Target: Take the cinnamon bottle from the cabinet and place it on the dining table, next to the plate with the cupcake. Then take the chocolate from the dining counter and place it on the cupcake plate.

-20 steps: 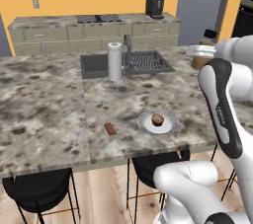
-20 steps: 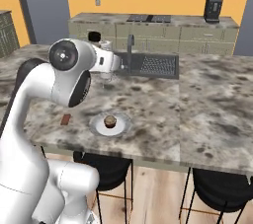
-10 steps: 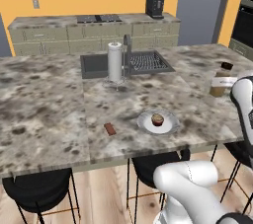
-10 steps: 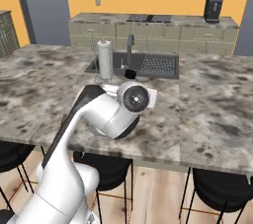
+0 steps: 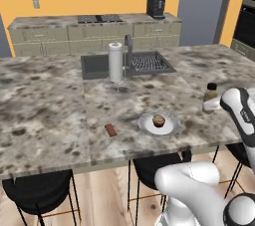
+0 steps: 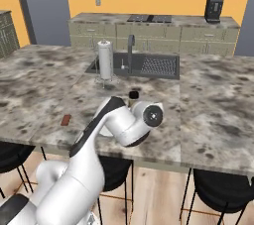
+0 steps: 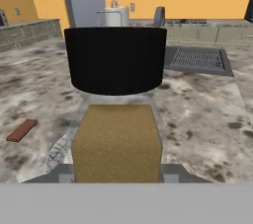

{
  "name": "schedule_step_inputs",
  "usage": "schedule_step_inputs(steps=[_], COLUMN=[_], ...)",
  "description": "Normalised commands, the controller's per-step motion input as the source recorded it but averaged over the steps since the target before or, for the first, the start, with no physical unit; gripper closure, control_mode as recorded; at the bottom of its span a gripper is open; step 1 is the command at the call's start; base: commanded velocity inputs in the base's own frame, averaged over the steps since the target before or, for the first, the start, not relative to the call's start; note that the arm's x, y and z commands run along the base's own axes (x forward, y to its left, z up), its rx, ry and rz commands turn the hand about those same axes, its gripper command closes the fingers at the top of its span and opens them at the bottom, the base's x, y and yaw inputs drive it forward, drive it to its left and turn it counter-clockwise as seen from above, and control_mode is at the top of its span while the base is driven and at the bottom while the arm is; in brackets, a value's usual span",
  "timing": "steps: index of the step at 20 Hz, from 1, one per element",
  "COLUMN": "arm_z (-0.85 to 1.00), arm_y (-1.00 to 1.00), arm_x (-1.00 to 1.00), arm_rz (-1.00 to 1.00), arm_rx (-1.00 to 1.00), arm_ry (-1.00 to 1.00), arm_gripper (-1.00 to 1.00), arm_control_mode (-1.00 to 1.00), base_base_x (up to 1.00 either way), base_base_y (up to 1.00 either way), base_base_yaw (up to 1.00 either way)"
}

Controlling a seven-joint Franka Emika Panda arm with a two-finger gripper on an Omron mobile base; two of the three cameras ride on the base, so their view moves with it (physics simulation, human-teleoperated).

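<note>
near the counter's front edge, the gripper [image 7: 117,176] is clenched on the cinnamon bottle [image 5: 211,97], right of the cupcake plate [image 5: 159,123]. setting it too near that edge could tip it off; the chocolate [image 5: 111,130] waits.

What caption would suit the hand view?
Cinnamon bottle held upright, close up, above the stone table, chocolate lying off to one side.

Kitchen, sink [image 5: 128,63] w/ faucet [image 5: 128,46], cabinets [image 5: 94,38], coffee machine [image 5: 156,5]
</note>
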Motion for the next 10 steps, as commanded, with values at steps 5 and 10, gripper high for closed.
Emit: schedule_step_inputs(steps=[5,10], arm_z=[-0.52,-0.62], arm_y=[-0.05,-0.05], arm_x=[0.31,0.23], arm_rz=[0.0,0.0], arm_rx=[-0.06,0.0], arm_ry=[-0.03,0.0], arm_gripper=[1.0,1.0], arm_control_mode=[-1.0,-1.0], base_base_x=[0.0,0.0], base_base_y=[0.0,0.0], base_base_yaw=[0.0,0.0])
